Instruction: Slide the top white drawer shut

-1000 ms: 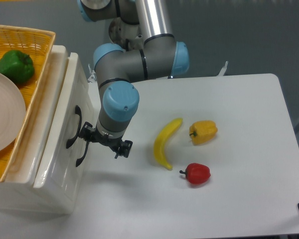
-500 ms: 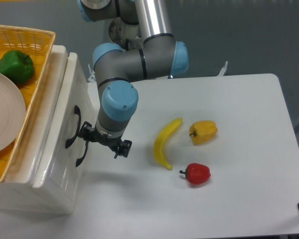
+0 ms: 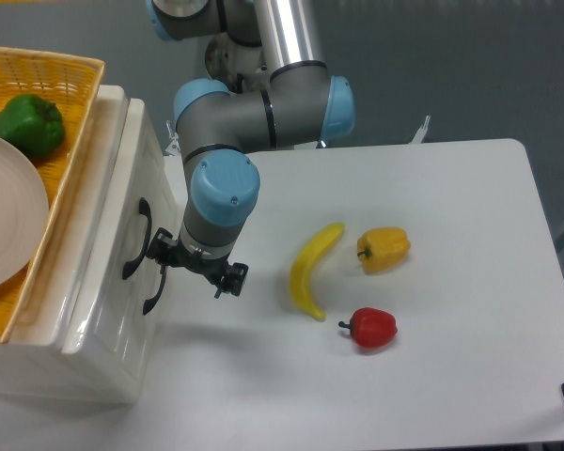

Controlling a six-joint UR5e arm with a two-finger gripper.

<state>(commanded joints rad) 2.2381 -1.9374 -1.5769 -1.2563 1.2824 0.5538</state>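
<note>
The top white drawer (image 3: 122, 202) is at the left, in a white cabinet; its glossy front panel carries a black curved handle (image 3: 137, 240). It stands out a little from the cabinet body. My gripper (image 3: 195, 266) hangs just right of that panel with its jaws spread wide and nothing between them. Its left fingertip (image 3: 159, 252) is against the drawer front next to the handle; whether it touches the handle itself I cannot tell. The right fingertip (image 3: 231, 279) is over the table.
The lower drawer's black handle (image 3: 153, 292) is just below my gripper. A yellow wicker basket (image 3: 70, 141) on the cabinet holds a green pepper (image 3: 28, 124) and a white plate (image 3: 5, 221). A banana (image 3: 314, 269), a yellow pepper (image 3: 383, 248) and a red pepper (image 3: 372, 327) lie on the table (image 3: 451, 216).
My gripper has crept a few pixels to the left, and the drawer front and its handle have shifted left with it.
</note>
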